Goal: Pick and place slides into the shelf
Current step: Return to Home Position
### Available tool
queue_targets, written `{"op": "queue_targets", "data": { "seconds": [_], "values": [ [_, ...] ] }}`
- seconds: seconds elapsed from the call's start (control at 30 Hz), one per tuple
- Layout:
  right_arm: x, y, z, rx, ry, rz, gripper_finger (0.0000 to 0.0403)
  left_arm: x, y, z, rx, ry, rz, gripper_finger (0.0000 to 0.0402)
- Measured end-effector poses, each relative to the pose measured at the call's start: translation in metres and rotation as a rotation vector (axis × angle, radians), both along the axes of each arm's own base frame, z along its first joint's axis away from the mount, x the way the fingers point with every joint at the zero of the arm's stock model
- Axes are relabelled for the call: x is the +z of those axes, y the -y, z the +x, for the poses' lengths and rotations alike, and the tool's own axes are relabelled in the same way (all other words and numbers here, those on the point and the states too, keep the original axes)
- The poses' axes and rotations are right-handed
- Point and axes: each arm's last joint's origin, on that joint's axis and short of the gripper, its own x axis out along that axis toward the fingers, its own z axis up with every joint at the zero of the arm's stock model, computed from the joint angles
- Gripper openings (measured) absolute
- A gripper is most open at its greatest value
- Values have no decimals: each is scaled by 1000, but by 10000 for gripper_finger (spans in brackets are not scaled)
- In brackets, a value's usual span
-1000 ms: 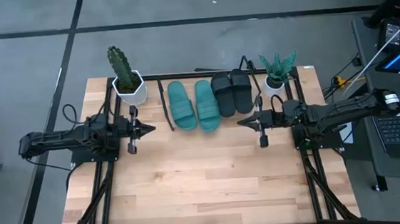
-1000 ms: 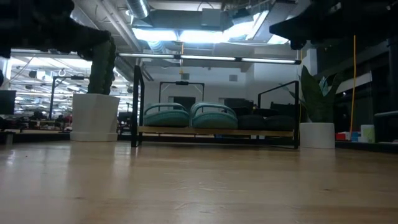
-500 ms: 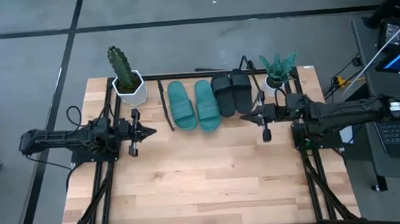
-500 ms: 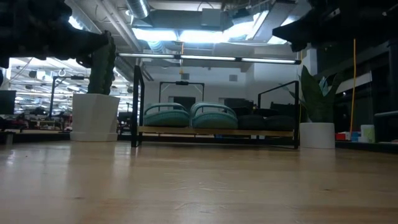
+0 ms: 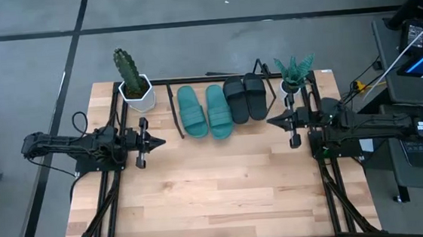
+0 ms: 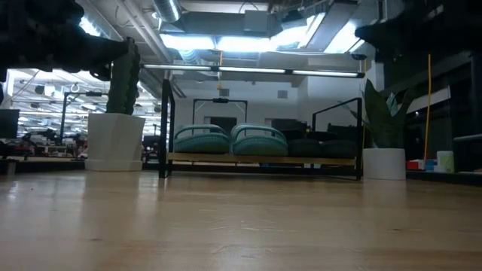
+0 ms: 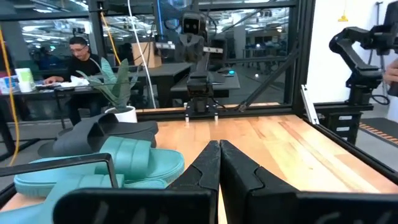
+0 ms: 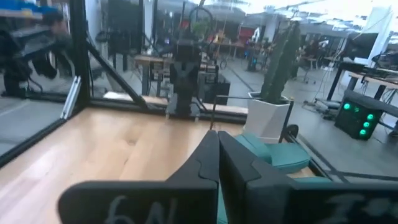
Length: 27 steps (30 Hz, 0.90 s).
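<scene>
Two teal slides (image 5: 205,111) and two black slides (image 5: 246,98) lie side by side, soles down, on the shelf (image 6: 260,159), a slanted wood board in a black wire frame at the table's far edge. My left gripper (image 5: 159,142) hovers shut and level over the table's left side, short of the teal slides (image 7: 118,162). My right gripper (image 5: 271,120) hovers shut and level on the right, near the black slides. Neither holds anything.
A cactus in a white pot (image 5: 135,90) stands at the shelf's left end and a leafy plant in a white pot (image 5: 293,82) at its right end. Bare wooden tabletop (image 5: 216,179) stretches toward the near edge. A person (image 7: 78,53) sits beyond the table.
My right gripper has drawn back toward the table's right edge, away from the black slides, staying shut and level. My left gripper has swung slightly toward the near edge. The slides have not moved.
</scene>
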Motion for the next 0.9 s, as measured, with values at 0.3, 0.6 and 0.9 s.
{"op": "queue_targets", "data": {
  "seconds": [0.3, 0.6, 0.9],
  "values": [
    [-38, -3, -9, 14, 90, 29, 3, -1, 6, 0, -39, -6, 19, 0],
    [-57, -3, -11, 13, 69, 38, 3, -1, 8, 0, -59, -12, 18, 0],
    [-61, -3, -11, 4, 68, 38, 3, -5, 8, 0, -61, -50, -9, 0]
  ]
}}
